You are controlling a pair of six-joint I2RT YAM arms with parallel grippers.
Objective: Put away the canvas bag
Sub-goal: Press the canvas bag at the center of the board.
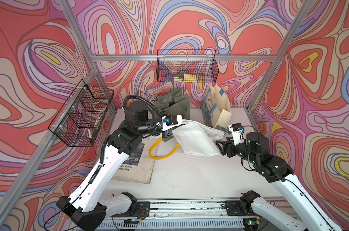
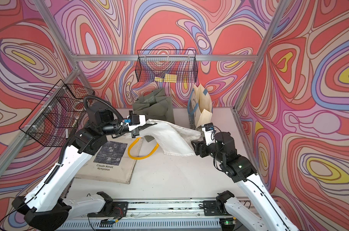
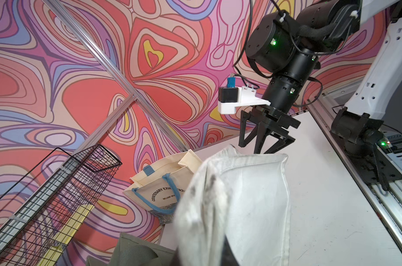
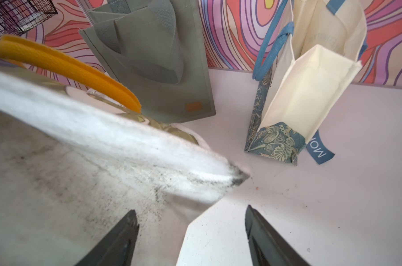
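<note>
Here, the white canvas bag is held up above the middle of the table, as is seen in both top views. Its top edge is pinched by the left gripper, whose jaws are squeezed tight on the cloth. From there the bag is seen sloping down toward the right gripper. A yellow handle is left hanging in a loop under the left gripper. The right gripper is spread wide and nothing is held in it. The bag's dirty corner is seen just in front of its jaws, and some cloth is behind one finger. At the back of the table, a grey-green bag and a cream bag with blue handles are stood up side by side. A flat bag with a picture is laid on the table, partly hidden by the left arm.
</note>
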